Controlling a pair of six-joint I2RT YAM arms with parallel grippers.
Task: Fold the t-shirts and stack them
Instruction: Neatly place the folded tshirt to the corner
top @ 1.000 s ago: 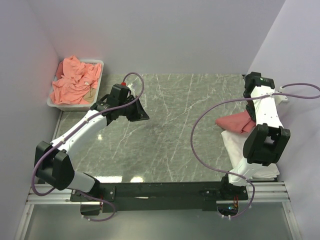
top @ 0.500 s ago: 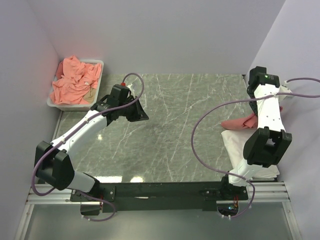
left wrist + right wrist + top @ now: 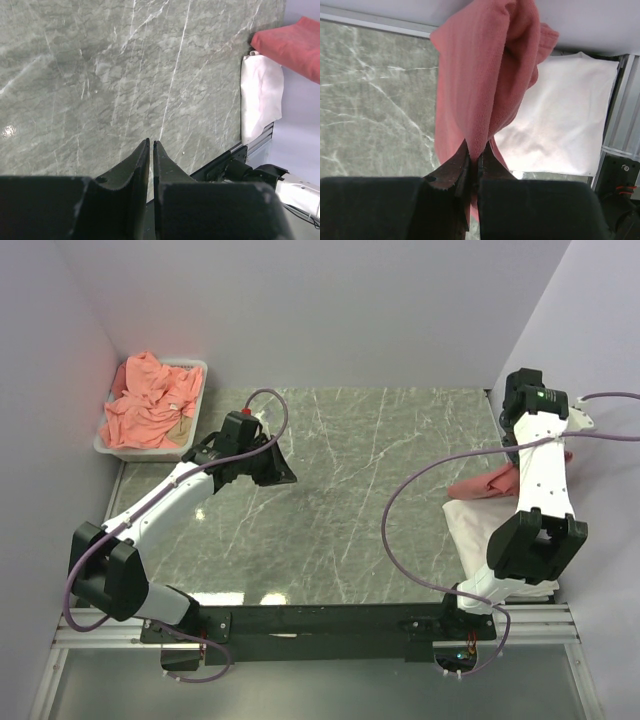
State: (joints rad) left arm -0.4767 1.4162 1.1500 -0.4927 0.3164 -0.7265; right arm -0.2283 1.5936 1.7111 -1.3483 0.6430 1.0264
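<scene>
My right gripper (image 3: 477, 150) is shut on a fold of a coral-red t-shirt (image 3: 485, 75) and holds it up at the table's right edge. The shirt (image 3: 485, 485) hangs over the far end of a white folded garment (image 3: 480, 530), which also shows in the right wrist view (image 3: 560, 115). My left gripper (image 3: 151, 143) is shut and empty above the bare marble at the left (image 3: 283, 470). It looks across at the red shirt (image 3: 295, 45) and the white garment (image 3: 260, 95). Several more salmon shirts (image 3: 150, 405) lie crumpled in the tray.
The white plastic tray (image 3: 197, 368) stands at the far left corner against the wall. Purple walls close in the left, back and right sides. The right arm's purple cable (image 3: 400, 500) loops over the marble table (image 3: 360, 490). A black rail (image 3: 330, 620) runs along the near edge.
My right arm has risen, taking the red shirt with it; less of the shirt shows over the table. The left arm has hardly moved.
</scene>
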